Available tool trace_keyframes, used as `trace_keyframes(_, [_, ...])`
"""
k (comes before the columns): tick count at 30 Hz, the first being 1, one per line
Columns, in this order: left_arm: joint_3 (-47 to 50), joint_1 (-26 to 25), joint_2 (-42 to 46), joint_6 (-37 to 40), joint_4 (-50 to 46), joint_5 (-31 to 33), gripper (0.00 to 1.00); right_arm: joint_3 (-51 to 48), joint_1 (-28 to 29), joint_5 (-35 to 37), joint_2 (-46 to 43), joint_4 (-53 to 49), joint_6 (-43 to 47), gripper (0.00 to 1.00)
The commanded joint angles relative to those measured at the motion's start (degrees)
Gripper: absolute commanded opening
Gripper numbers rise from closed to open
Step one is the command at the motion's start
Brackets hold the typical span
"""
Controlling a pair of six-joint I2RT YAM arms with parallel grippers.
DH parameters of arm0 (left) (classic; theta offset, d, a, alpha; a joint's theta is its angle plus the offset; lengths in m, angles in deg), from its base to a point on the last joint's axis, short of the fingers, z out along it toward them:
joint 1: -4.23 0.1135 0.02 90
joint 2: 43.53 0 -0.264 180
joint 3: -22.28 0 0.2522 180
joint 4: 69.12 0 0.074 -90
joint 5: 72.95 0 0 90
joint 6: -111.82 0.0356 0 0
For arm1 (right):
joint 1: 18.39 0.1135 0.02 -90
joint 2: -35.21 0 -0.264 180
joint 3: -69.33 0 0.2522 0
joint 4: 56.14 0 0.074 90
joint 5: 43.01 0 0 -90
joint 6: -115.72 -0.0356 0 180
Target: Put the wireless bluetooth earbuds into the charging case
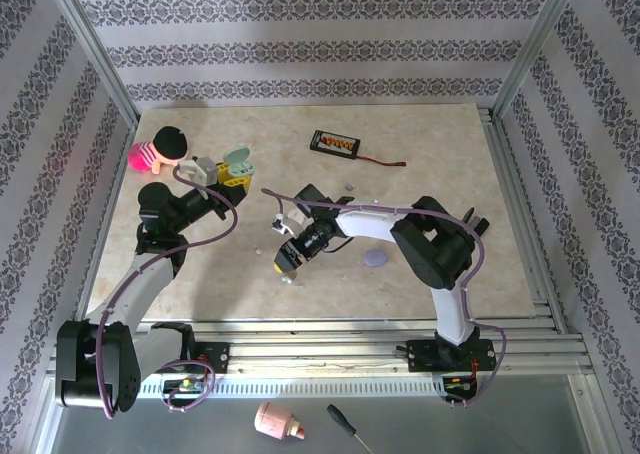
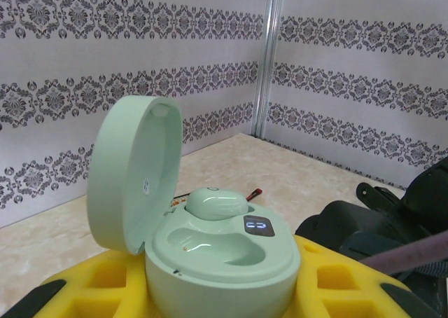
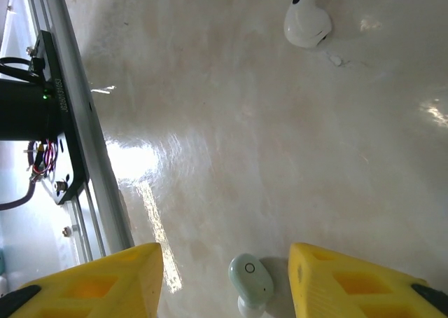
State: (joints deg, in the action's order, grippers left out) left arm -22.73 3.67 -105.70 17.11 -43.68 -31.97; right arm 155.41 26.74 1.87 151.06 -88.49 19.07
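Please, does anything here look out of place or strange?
Mildly odd: the open mint case holds one seated earbud, its near slot empty. The matching mint earbud lies on the table between the right gripper fingers; a white earbud lies loose farther off.

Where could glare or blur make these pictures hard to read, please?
Right wrist view: bright glare washes out the glossy table left of the mint earbud, itself legible. Left wrist view: the open charging case is sharp; the cable at lower right is blurred. Top external view: evenly lit, soft shadows.
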Motion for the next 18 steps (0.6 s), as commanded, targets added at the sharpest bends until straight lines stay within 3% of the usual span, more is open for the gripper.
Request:
trace_keyframes(1, [0.1, 0.8, 0.8, 1.0, -0.6, -0.7, 0.24, 1.0, 1.0, -0.9, 1.3, -0.8, 0.3, 0.50])
trace_keyframes(18, [-0.1, 0.7, 0.6, 1.2, -0.7, -0.8, 0.24, -1.9, 2.7, 4.3, 0.9, -2.9, 3.4, 0.46])
